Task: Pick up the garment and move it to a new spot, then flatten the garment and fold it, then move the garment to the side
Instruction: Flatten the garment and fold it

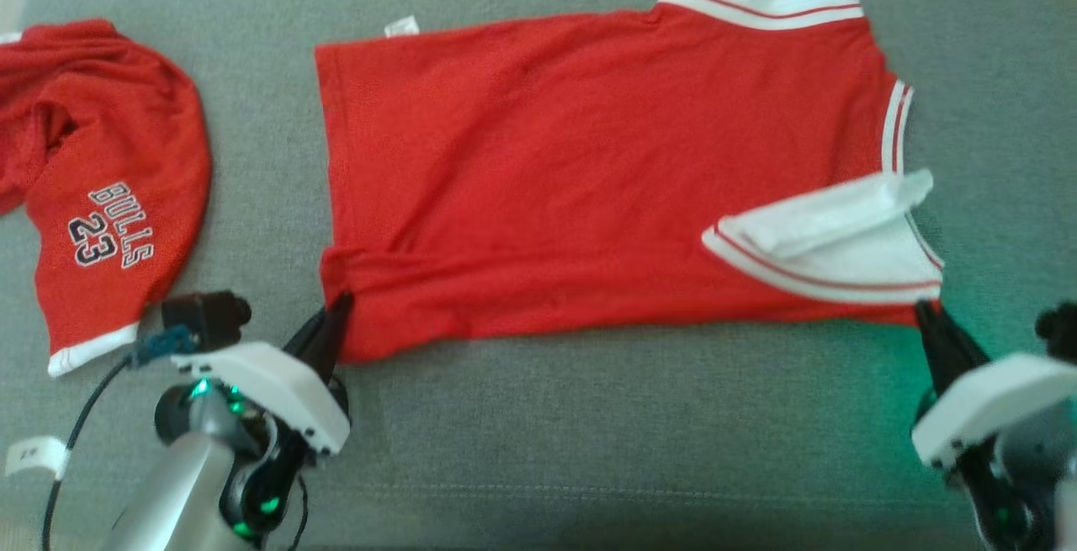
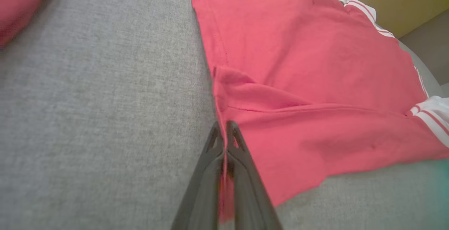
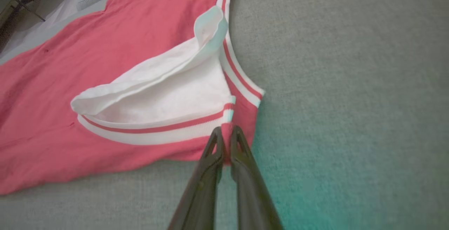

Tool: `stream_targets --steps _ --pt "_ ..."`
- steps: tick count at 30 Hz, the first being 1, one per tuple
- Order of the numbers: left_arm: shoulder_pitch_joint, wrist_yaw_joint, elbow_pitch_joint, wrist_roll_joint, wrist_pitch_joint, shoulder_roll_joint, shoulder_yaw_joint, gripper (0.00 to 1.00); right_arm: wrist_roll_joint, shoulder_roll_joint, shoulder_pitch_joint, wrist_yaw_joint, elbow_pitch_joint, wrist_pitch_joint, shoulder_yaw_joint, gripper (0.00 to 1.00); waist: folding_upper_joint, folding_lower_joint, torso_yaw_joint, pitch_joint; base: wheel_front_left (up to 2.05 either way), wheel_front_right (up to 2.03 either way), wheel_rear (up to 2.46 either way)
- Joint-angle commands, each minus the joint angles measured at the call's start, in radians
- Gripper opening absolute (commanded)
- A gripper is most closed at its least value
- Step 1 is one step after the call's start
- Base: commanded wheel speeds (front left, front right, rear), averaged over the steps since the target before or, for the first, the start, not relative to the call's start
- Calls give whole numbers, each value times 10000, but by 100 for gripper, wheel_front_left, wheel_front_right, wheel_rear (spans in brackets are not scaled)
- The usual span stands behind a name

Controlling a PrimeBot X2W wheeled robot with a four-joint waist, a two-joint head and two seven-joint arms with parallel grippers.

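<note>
While flat, garment (image 1: 589, 172) inside left tool (image 2: 224, 125).

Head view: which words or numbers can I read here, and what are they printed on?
"BULLS": white letters on the crumpled red garment.
"23": same garment, next to that word.
White tag at the far edge of the spread jersey: too small to read.
White label at lower left: blurred, unreadable.
</note>
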Motion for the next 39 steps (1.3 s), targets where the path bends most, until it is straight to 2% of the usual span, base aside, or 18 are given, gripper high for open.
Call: stream_targets --steps 1,9,15,16,17,18,23,28,33,39 --pt "15 93 -424 -75 53 389 459 0 118 -73 171 -9 -500 -87 137 0 0 0 -84 -141 0 0 0" --pt "1065 681 -1789 -228 644 1121 744 0 1248 -59 1705 -9 -1115 -538 330 0 0 0 -320 -565 0 0 0" --pt "1432 1015 -2463 -212 1009 1299 695 0 1699 -58 2149 -9 -1250 -860 429 0 0 0 -392 -654 0 0 0" --pt "1434 1051 -2495 -194 1024 1301 684 16 1682 -58 2124 -9 -1224 -918 472 14 0 0 -409 -650 0 0 0" --pt "1425 1064 -2479 -182 1024 1307 677 74 1618 -58 2066 -9 -1226 -988 546 75 0 0 -424 -647 0 0 0" --pt "1401 1089 -2454 -146 981 1307 680 100 1565 -58 1962 -9 -1250 -1107 635 100 0 0 -444 -651 0 0 0" --pt "1282 1347 -2456 109 266 1131 846 100 493 -57 1222 -9 -1503 -2129 1036 100 0 0 -490 -735 0 0 0" --pt "1220 1789 -2714 598 -816 910 1047 100 -905 -59 497 -9 -1850 -3290 1272 100 0 0 -397 -976 0 0 0" --pt "1255 2265 -3213 1249 -1772 849 1138 100 -1564 -59 103 -9 -2073 -3690 1394 100 0 0 -255 -1276 0 0 0" --pt "1382 2536 -3559 1602 -2045 855 1051 100 -1691 -59 76 -9 -2098 -3653 1384 100 0 0 -143 -1415 0 0 0"
